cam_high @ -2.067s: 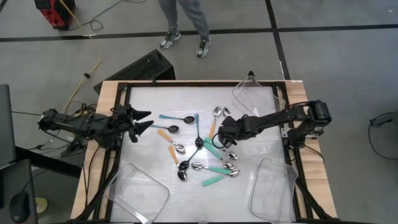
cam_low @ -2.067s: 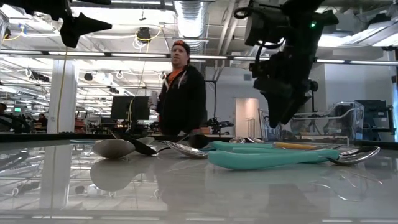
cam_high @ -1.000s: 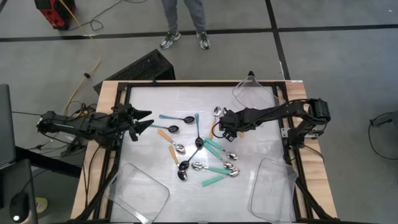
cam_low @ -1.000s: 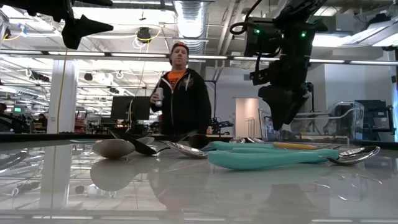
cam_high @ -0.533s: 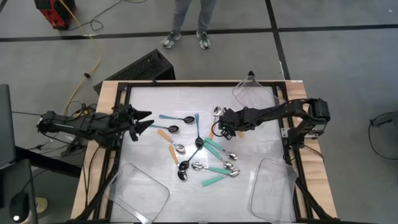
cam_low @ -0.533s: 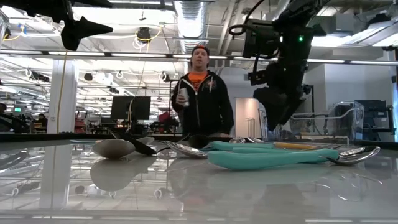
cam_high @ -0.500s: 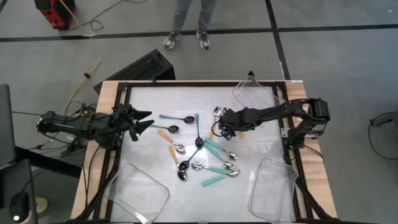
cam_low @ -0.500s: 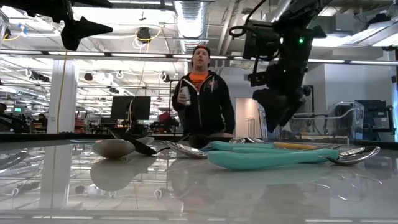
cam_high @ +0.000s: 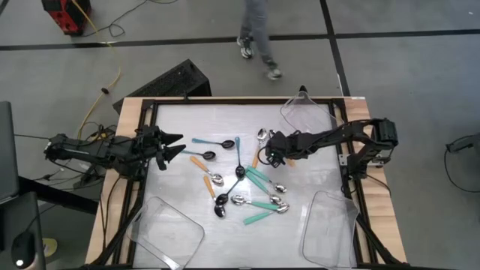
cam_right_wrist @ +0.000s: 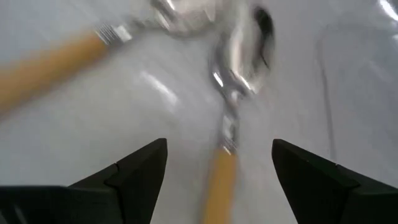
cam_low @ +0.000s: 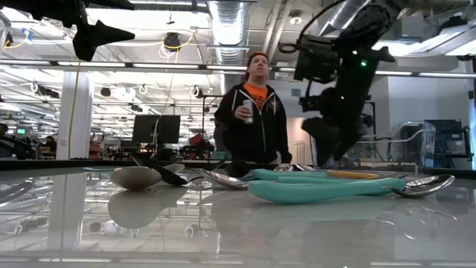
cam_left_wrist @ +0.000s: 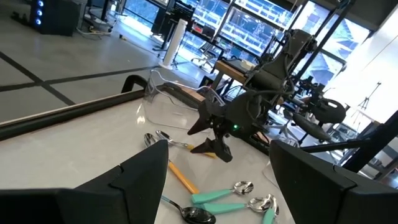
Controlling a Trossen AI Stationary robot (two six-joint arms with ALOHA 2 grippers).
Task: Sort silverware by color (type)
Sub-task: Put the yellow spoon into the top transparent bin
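right claw (cam_high: pixel 268 153) — open (low) | over orange spoon (cam_right_wrist: pixel 219 177)

Both arms are black, built of jointed segments with black cables alongside. The right arm (cam_low: pixel 335 71) carries a small green light, and each gripper ends in two broad, dark, angular fingers (cam_left_wrist: pixel 134 177).

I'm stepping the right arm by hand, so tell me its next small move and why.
Probably lower the right end effector straight down, then close. Its fingers stand open with an orange-handled spoon lying between them on the table, handle pointing back toward the wrist, and nothing is held yet. The left end effector waits open at the table's left side.
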